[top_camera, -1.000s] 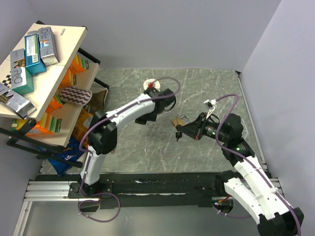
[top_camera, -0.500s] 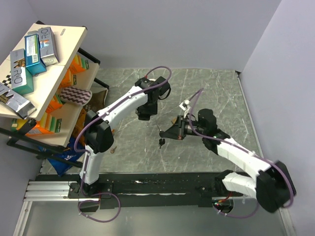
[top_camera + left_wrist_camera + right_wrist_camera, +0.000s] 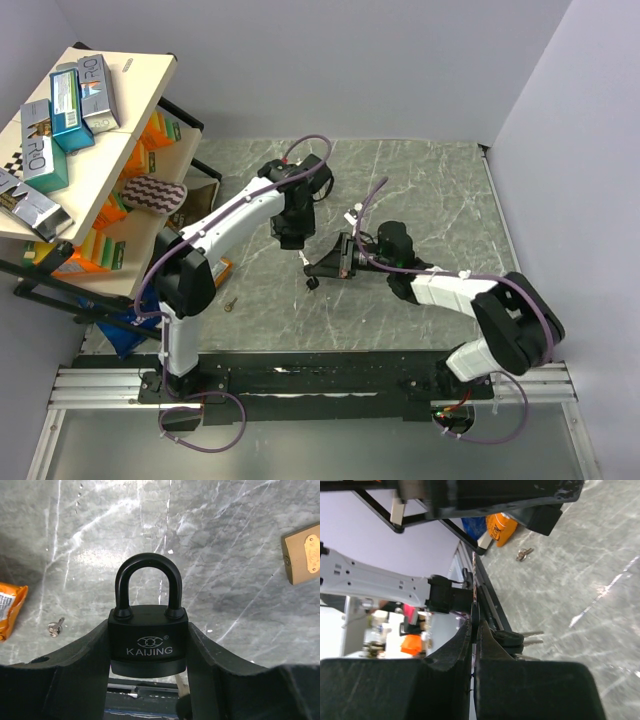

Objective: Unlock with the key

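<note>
key [image 3: 509, 639] pinched in right hand [image 3: 474, 626], sticking straight out | left hand [image 3: 148, 632] clamps padlock [image 3: 148, 649]

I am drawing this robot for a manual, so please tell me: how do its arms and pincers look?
The left arm and right arm have white links with black joints. A purple cable loops along each. The left pincer and right pincer are black, with thick matte fingers.

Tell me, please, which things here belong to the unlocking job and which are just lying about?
In use: black padlock in the left gripper; key bunch in the right gripper.
Lying about: brass padlock, small loose key, orange packet, boxes on the shelf.
</note>
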Controlling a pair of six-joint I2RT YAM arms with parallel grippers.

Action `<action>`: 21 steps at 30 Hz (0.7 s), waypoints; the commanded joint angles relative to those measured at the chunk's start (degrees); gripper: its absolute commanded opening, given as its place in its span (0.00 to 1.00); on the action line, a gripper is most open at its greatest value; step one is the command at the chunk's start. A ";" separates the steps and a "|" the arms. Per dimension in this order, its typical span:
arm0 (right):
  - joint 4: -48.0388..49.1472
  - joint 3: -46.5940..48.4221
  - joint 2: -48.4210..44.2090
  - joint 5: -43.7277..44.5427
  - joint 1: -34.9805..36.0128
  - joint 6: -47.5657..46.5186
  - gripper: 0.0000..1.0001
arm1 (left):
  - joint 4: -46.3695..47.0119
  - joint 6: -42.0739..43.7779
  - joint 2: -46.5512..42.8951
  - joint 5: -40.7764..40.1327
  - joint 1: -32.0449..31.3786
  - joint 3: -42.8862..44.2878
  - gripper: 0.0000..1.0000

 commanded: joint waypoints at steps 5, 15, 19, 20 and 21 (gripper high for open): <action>11.83 1.72 5.14 3.00 2.40 8.08 0.00 | 3.97 -0.86 -5.81 4.10 2.08 -2.01 0.01; 12.97 3.57 10.24 5.11 2.49 10.81 0.00 | 3.88 0.10 -6.07 4.45 2.17 -3.24 0.01; 13.77 4.62 12.43 5.20 2.49 11.78 0.00 | 3.62 0.63 -6.42 3.66 2.26 -3.24 0.01; 13.42 4.97 12.61 5.29 2.41 11.78 0.00 | 3.53 0.72 -6.34 3.66 2.26 -3.24 0.01; 12.63 5.24 12.96 5.11 2.49 11.69 0.00 | 3.44 0.81 -6.34 3.75 2.26 -3.24 0.01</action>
